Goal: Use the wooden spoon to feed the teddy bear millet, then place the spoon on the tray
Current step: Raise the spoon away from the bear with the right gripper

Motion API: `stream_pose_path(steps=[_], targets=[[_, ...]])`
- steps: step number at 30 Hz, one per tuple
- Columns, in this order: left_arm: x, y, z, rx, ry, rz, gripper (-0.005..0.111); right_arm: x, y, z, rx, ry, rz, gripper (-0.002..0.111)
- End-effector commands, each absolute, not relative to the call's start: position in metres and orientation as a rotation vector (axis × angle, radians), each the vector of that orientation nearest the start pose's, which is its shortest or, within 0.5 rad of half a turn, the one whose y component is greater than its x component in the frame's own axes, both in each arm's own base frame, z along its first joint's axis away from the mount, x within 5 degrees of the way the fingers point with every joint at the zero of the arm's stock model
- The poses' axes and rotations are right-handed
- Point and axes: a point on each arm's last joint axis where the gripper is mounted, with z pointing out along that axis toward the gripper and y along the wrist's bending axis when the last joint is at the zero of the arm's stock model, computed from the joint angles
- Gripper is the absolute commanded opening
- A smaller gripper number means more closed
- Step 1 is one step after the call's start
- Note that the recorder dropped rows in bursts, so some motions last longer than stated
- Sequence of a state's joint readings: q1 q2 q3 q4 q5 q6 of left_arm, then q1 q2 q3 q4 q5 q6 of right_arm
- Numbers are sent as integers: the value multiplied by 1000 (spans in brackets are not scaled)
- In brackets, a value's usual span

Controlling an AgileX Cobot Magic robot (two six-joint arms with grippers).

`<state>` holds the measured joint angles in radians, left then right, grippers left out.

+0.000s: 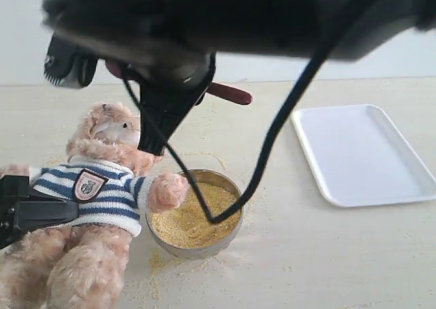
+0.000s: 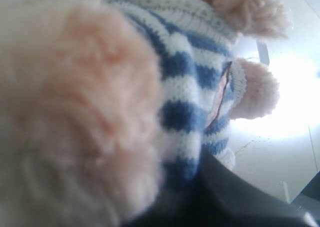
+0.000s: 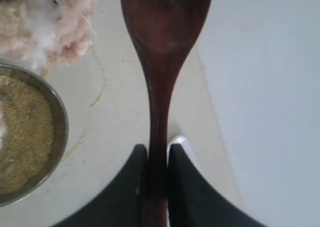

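Observation:
The teddy bear (image 1: 102, 186) sits at the left with one paw over the steel bowl (image 1: 230, 184) of millet (image 1: 194, 217). My left gripper (image 1: 41, 212) is shut on its striped body; in the left wrist view fur and shirt (image 2: 190, 82) fill the picture and one dark finger (image 2: 235, 197) shows. My right gripper (image 3: 157, 154) is shut on the handle of the wooden spoon (image 3: 162, 32), held in the air beside the bear's head. No grains show in its oval bowl. A red-brown end of the spoon (image 1: 230, 93) sticks out past the arm. The white tray (image 1: 361, 152) lies at the right.
My right arm and its black cable (image 1: 272, 139) hang across the top and middle of the exterior view, hiding much of the wall behind. Loose millet (image 1: 157, 268) is scattered round the bowl. The bowl (image 3: 60, 117) and millet (image 3: 22, 132) lie below the spoon's side.

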<state>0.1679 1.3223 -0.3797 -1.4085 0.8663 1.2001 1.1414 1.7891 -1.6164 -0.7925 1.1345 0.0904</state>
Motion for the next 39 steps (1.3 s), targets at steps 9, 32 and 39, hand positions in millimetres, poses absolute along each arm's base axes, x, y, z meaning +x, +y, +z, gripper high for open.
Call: stream_pose_path(steps=[9,32,39], targets=[[191,-34,183,-29,2379,-1056,5,238,241,373,-1205,2247,-287,0],[201,-19,192,-99,2347,-1026,5,257,215,371,-1179,2349,-165,0],[201,-19,192,-99,2347,-1026,5,257,215,371,-1179,2351,-159,0]])
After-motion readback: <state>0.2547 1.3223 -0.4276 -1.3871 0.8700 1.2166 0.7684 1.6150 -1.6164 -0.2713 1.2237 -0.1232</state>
